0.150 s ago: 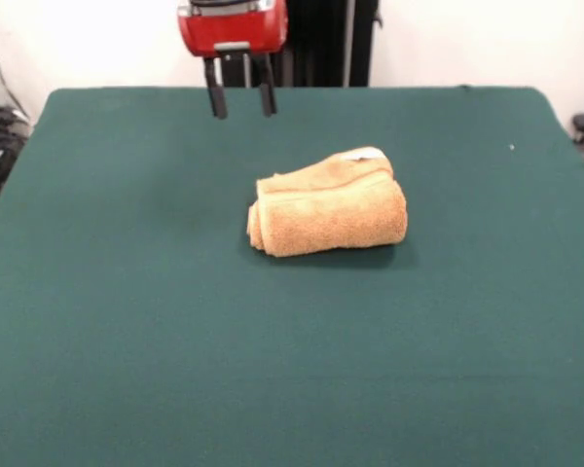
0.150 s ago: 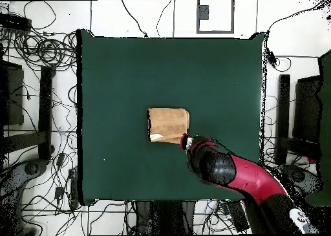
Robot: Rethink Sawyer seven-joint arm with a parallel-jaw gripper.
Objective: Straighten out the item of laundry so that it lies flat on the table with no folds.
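Note:
The item of laundry (image 1: 328, 204) is an orange-tan towel folded over into a thick bundle near the middle of the green table (image 1: 127, 311). A white label (image 1: 363, 154) shows at its far edge. My gripper (image 1: 241, 100) hangs open above the table, behind and to the left of the bundle, with nothing between its two dark fingers (image 1: 216, 99). In the overhead view the towel (image 2: 168, 123) sits at the centre of the table (image 2: 116, 72), and the gripper (image 2: 186, 141) is just off its lower right corner, at the tip of the red and black arm.
Around the table, the floor is strewn with cables (image 2: 45, 52), and dark stands (image 2: 45, 104) sit to both sides. A black column (image 1: 321, 44) rises behind the far edge.

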